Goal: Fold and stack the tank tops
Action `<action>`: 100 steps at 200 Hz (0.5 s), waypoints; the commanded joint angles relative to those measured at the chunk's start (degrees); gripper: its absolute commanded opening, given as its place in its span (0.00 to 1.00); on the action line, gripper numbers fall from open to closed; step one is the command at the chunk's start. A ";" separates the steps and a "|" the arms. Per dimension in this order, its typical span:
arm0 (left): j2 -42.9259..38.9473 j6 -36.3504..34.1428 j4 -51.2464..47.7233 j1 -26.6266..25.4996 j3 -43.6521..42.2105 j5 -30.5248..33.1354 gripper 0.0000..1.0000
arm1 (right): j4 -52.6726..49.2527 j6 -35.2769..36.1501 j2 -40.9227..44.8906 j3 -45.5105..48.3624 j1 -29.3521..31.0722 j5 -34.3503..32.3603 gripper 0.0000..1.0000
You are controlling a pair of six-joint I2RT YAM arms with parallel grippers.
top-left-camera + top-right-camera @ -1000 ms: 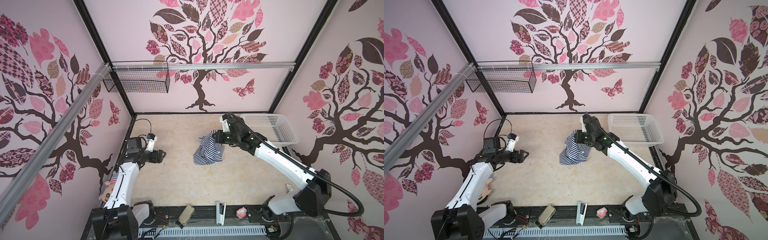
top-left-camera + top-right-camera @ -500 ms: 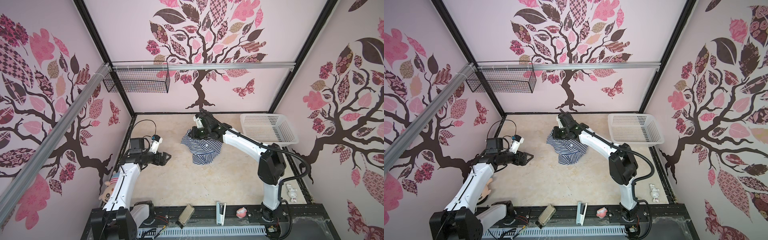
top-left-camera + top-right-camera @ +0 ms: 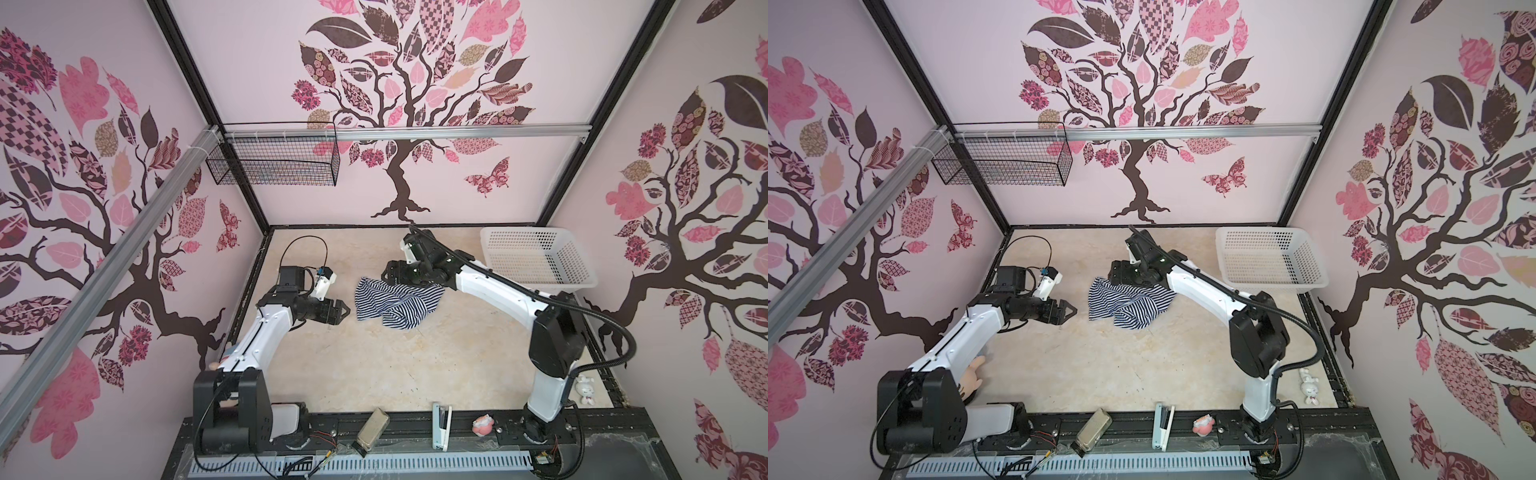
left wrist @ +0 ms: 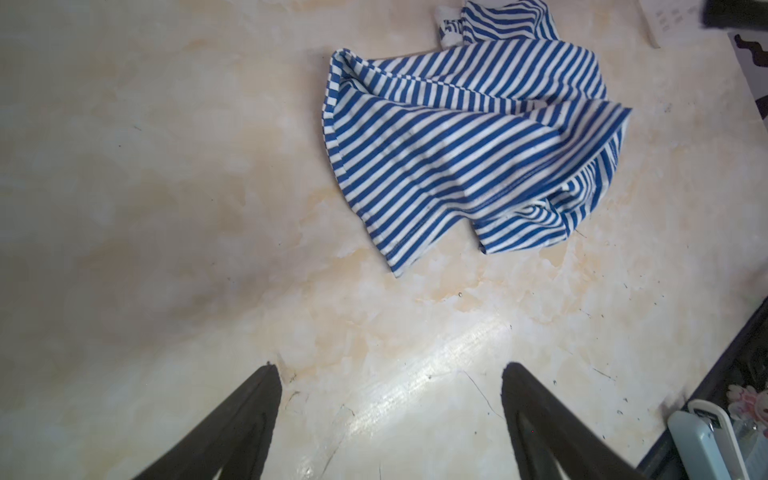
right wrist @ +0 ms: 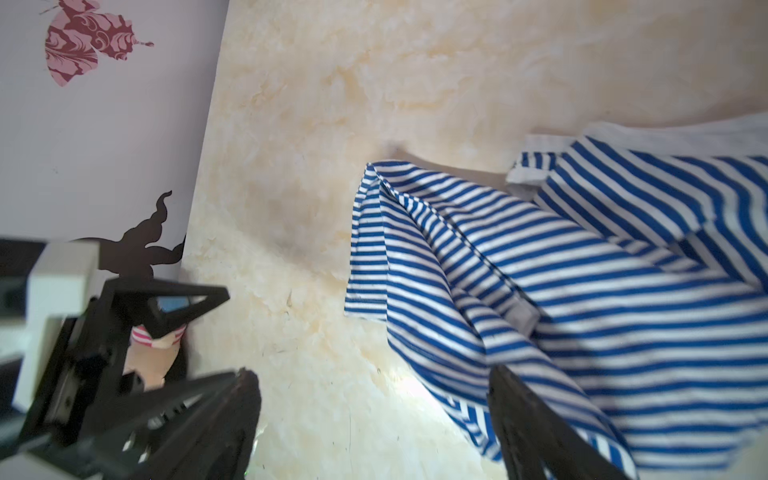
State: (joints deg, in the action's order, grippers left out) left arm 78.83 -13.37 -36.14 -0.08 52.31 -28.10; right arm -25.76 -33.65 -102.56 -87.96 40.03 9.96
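**Top dropped mid-desk, both grippers now empty**

Desk (image 3: pixel 374 365): beige marbled surface. White basket (image 3: pixel 536 257) sits in the far right corner, nothing visible in it.

Tank top (image 3: pixel 397 305) (image 3: pixel 1129 305): a sec ago it hung bunched from the right gripper, over the middle. Since then it's been lowered and let go. It now lies in the far half of the desk, abt midway betw left & right edges. It's a crumpled heap w/ layers lapped over each other and white trim tucked at the far side (image 4: pixel 457 145). Looks like delivery to the work area is done and folding hasn't started. It prob needs spreading flat first.

Right gripper (image 3: pixel 390 274) (image 5: pixel 372 372): jaws sprung wide, nothing betw them. It hovers at the heap's far edge, and in its wrist view one finger overlaps the stripes (image 5: pixel 582 311).

Left gripper (image 3: pixel 338 311) (image 3: pixel 1067 311) (image 4: pixel 390 370): jaws spread, empty. It has crept in from the left edge and is just beside the heap's left side, aimed at it, not touching.
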 commanded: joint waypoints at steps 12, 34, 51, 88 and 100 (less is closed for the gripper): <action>10.66 -0.35 -3.61 -1.32 7.93 -0.89 0.83 | -2.19 -1.19 8.65 8.24 0.06 -4.63 0.81; 15.09 -0.79 -5.41 -3.16 9.73 -1.77 0.80 | -2.26 -1.75 12.69 13.27 0.05 -6.39 0.76; 16.71 -0.83 -6.04 -5.34 10.09 -0.77 0.77 | -2.28 -2.03 14.91 15.86 -0.06 -7.42 0.73; 18.70 0.96 -4.77 -9.61 9.74 4.29 0.74 | -1.26 -3.85 18.27 20.86 -0.39 -7.34 0.65; 19.23 1.52 -4.30 -10.00 9.71 5.13 0.74 | -0.71 -4.44 19.12 22.18 -0.40 -7.23 0.63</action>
State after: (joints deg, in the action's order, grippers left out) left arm 96.97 -13.08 -40.75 -9.15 61.19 -26.15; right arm -26.72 -36.32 -86.61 -67.24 39.90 3.64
